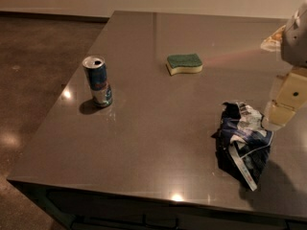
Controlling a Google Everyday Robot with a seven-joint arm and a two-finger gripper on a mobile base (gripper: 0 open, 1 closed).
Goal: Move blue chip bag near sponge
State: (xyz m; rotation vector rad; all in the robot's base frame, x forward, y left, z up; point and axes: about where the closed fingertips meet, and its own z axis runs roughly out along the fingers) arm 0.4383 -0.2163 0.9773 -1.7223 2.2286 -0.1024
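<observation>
Blue chip bag [243, 140] lies crumpled on the table's [158, 128] near right, well apart from the sponge [184, 63].
Its long axis runs far-to-near, the near end angled right. The gripper [274, 119] hangs at its far right edge; grip state I cannot tell.

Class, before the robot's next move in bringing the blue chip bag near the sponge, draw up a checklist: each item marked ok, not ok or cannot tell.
1. Blue chip bag in view on the table: ok.
2. Sponge in view, green side up: ok.
3. Hand beside the bag: ok, at its upper right edge.
4. Hand's hold on the bag: cannot tell.
5. Drink can off the bag-to-sponge line: ok, it stands upright far left.
6. Bag near sponge: not ok, bare table lies between them.
</observation>
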